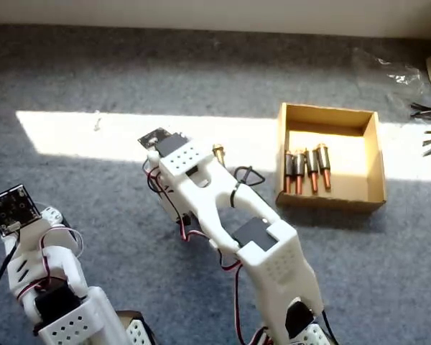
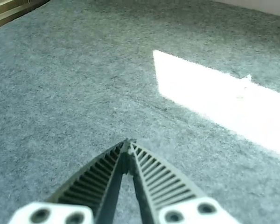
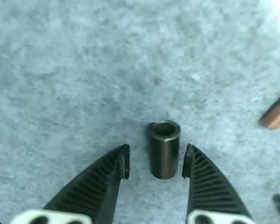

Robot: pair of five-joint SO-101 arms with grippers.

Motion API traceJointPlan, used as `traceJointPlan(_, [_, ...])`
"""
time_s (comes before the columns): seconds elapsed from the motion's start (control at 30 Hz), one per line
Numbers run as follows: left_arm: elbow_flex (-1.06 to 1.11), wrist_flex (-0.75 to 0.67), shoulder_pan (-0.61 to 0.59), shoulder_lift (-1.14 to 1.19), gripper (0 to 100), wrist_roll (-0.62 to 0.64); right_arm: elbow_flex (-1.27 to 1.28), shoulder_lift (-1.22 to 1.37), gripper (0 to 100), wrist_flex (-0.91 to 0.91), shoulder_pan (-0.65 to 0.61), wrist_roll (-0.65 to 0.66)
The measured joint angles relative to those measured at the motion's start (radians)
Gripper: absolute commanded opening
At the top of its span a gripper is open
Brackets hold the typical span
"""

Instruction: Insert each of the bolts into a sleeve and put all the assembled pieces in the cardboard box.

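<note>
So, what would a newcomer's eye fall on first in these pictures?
Four assembled pieces lie side by side in the cardboard box, on the right in the high view. The right gripper stands open around a dark sleeve on the grey carpet, a copper bolt nearby.

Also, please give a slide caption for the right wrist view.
Open right pincer straddles a dark cylindrical metal sleeve on grey carpet.

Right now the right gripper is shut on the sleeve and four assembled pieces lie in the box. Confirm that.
Not right. The right gripper is open, not shut on the sleeve. The right wrist view shows the sleeve standing between its fingers with a gap on each side. The rest holds: four assembled pieces lie in the box, as the high view shows.
</note>
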Motion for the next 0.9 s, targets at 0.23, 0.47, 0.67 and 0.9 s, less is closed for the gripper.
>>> traceJointPlan(0.23, [0.0, 0.0, 0.0, 0.0, 1, 0.0, 0.0, 0.0, 17.0, -0.031, 0.0, 0.0])
traceJointPlan(0.47, [0.0, 0.0, 0.0, 0.0, 1, 0.0, 0.0, 0.0, 16.0, -0.087, 0.0, 0.0])
traceJointPlan(0.67, [0.0, 0.0, 0.0, 0.0, 1, 0.0, 0.0, 0.0, 11.6, -0.087, 0.0, 0.003])
traceJointPlan(0.9, [0.0, 0.0, 0.0, 0.0, 1, 0.0, 0.0, 0.0, 11.7, -0.087, 0.02, 0.005])
